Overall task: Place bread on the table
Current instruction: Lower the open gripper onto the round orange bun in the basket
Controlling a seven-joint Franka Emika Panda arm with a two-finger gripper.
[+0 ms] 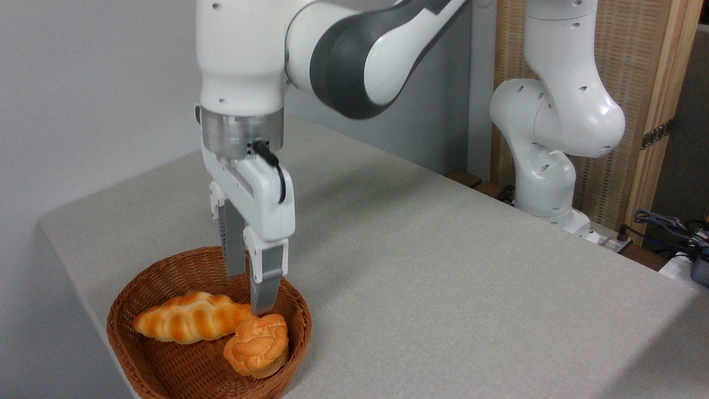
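Basket sits at the table's near-left corner. A braided loaf lies touching the bread, knotted, orange-golden, inside by the right rim. Gripper directly above; jaws apparently fully open, holding nothing.

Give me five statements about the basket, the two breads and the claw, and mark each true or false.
1. The bun lies in the basket. True.
2. The loaf lies on the table. False: it is in the basket, beside the bun.
3. The claw holds the bun in the air. False: it is open just above the bun, holding nothing.
4. The basket stands near the table's front left corner. True.
5. The bun is to the left of the loaf. False: it is to the right, nearer the camera.
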